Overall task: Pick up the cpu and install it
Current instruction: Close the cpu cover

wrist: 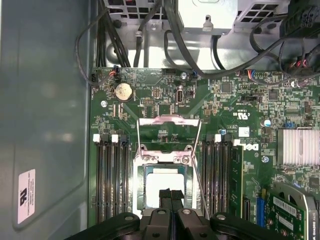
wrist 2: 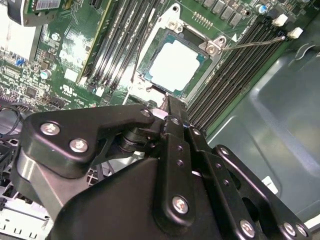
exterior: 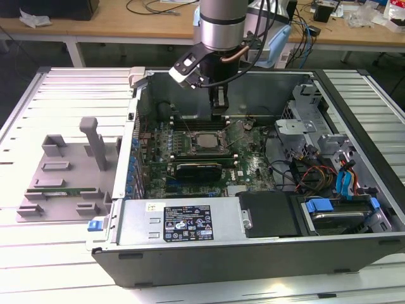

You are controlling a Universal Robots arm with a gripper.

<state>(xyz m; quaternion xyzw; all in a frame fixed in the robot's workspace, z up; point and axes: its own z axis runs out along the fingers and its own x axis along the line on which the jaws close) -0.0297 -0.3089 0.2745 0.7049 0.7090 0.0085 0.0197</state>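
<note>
The cpu (exterior: 205, 140) is seen seated in the motherboard socket (wrist: 138, 176) at the centre of the exterior view, with the gripper (exterior: 219, 113) poised just above, fingers closed together on nothing.

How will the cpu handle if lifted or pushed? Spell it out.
Likely stiff: the cpu is a flat metal-topped square. Probably slippery, since its top shines. A sideways push should barely move it; it lies inside the socket.
</note>
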